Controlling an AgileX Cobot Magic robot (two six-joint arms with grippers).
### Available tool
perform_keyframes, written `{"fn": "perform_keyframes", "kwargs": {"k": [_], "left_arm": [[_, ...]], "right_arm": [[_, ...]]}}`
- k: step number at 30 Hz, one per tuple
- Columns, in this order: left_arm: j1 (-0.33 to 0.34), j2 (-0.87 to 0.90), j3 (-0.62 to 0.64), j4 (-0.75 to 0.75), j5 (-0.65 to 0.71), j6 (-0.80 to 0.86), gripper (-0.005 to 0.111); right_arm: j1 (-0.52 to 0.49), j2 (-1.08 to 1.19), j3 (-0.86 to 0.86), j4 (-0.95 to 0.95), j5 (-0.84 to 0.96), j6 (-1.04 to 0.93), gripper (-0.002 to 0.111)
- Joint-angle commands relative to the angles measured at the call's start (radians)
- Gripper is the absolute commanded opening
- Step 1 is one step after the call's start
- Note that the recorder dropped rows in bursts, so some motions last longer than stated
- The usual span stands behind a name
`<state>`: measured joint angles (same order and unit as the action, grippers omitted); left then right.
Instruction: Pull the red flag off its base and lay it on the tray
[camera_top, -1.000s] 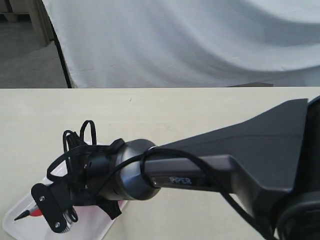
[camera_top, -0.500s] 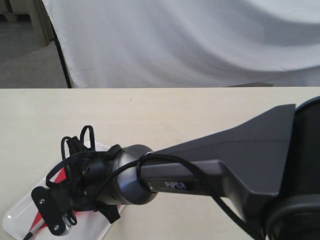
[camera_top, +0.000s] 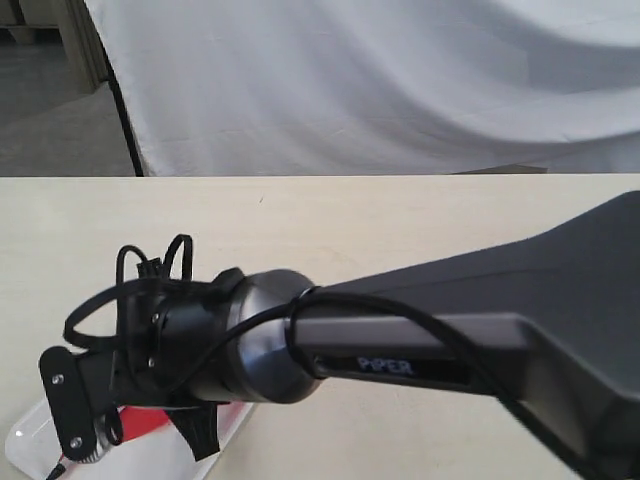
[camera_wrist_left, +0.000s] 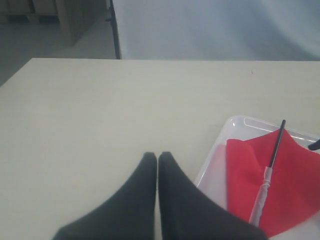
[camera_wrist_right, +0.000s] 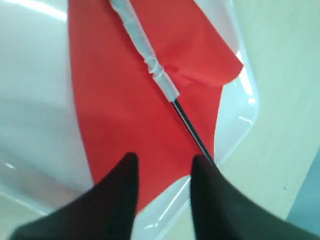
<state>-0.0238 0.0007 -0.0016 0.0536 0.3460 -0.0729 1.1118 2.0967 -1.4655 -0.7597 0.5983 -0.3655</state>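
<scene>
Red flag (camera_wrist_right: 125, 100) lies flat inside tray (camera_wrist_right: 248, 107), near left on table (camera_wrist_left: 100, 125); right gripper (camera_wrist_right: 165, 161) jaws apart, empty, above it; left gripper (camera_wrist_left: 157, 157) jaws together, empty; no base in view, so I judge task probably done, only retreat left

flag (camera_wrist_left: 270, 186) lying in tray (camera_wrist_left: 215, 170), right pincer (camera_wrist_right: 165, 162) above it

the right arm (camera_top: 400, 340) covers most of the tray (camera_top: 25, 440) in the exterior view, leaving one corner and a strip of the red flag (camera_top: 140, 420) on it. the left wrist view cuts off the tray's far end and the flag's cloth. in the blurred right wrist view, near the tray's rim, the pole (camera_wrist_right: 187, 122) runs behind a finger of the right gripper (camera_wrist_right: 162, 162).
</scene>
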Motion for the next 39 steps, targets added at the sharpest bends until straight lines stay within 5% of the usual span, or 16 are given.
{"fn": "perform_keyframes", "kwargs": {"k": [1, 6, 17, 33, 39], "left_arm": [[0.000, -0.001, 0.002, -0.001, -0.002, -0.002, 0.001], [0.000, -0.001, 0.002, -0.001, -0.002, -0.002, 0.001], [0.000, -0.001, 0.002, -0.001, -0.002, -0.002, 0.001], [0.000, -0.001, 0.002, -0.001, -0.002, -0.002, 0.001], [0.000, -0.001, 0.002, -0.001, -0.002, -0.002, 0.001]], "right_arm": [[-0.023, -0.070, -0.006, 0.123, 0.101, 0.011, 0.000], [-0.134, -0.136, -0.006, 0.357, 0.144, 0.013, 0.000], [-0.567, -0.341, 0.216, 0.714, 0.194, 0.082, 0.000], [-1.267, -1.065, 0.651, 0.786, 0.031, 0.247, 0.000], [-1.323, -1.359, 0.799, 0.800, -0.164, 0.354, 0.000]]}}
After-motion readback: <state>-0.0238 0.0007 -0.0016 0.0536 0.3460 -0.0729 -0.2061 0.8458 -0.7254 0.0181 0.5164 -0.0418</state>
